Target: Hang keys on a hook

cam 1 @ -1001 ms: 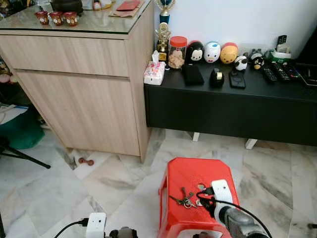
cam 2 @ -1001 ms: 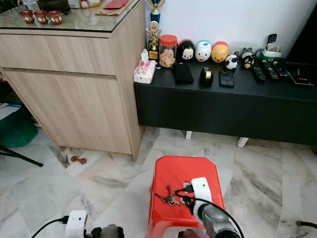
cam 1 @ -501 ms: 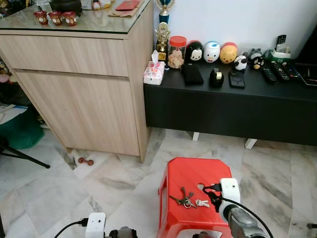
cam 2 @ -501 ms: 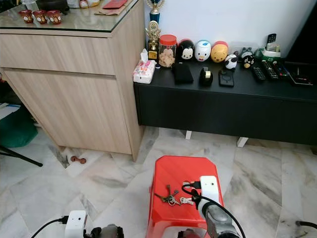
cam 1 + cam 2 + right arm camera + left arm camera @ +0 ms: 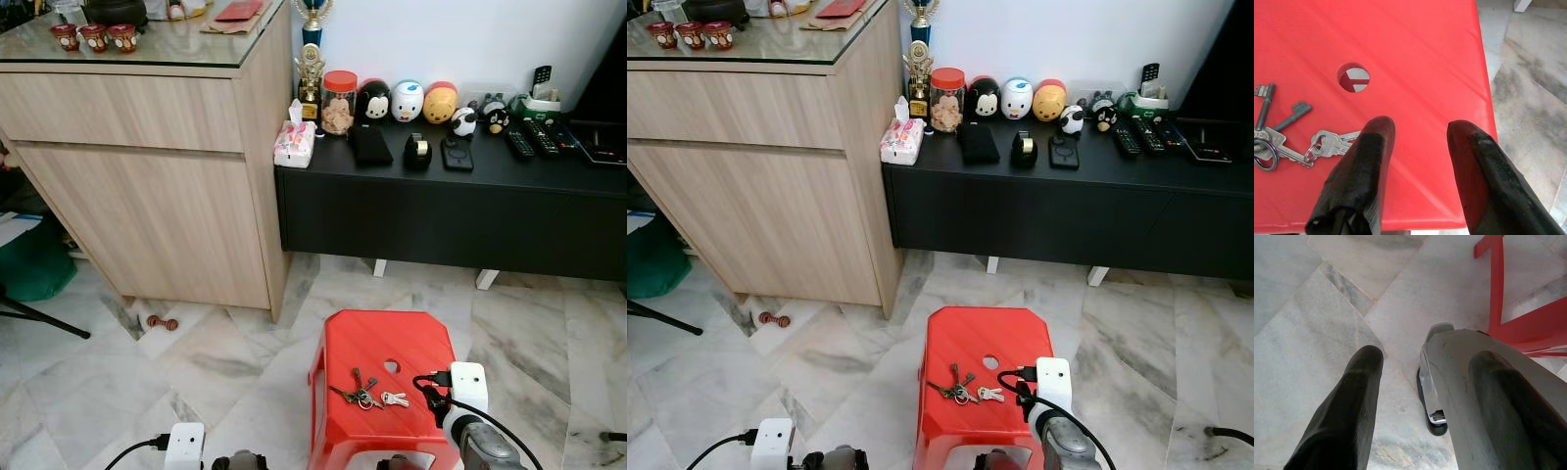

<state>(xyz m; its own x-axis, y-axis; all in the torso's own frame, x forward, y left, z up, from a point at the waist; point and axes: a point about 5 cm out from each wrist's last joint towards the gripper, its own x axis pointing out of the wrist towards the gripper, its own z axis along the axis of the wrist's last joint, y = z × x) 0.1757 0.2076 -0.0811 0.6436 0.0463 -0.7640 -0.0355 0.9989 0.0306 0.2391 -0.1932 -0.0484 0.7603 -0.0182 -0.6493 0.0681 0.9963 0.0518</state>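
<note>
The right gripper (image 5: pixel 1415 161) has backed off toward the lower right of the frame, fingers apart and empty, leaving the keys (image 5: pixel 364 396) flat on the red stool (image 5: pixel 382 338), so the pickup looks not yet made, no hook visible.

A lived-in home, likely a living room — marble-tiled floor (image 5: pixel 225 362), a wooden cabinet (image 5: pixel 147 166) at upper left, and a low black console (image 5: pixel 441 211) at upper right lined with cartoon figurines (image 5: pixel 407 101), remotes (image 5: pixel 519 144), a snack jar (image 5: pixel 339 102) and a tissue pack (image 5: pixel 295 145).
</note>
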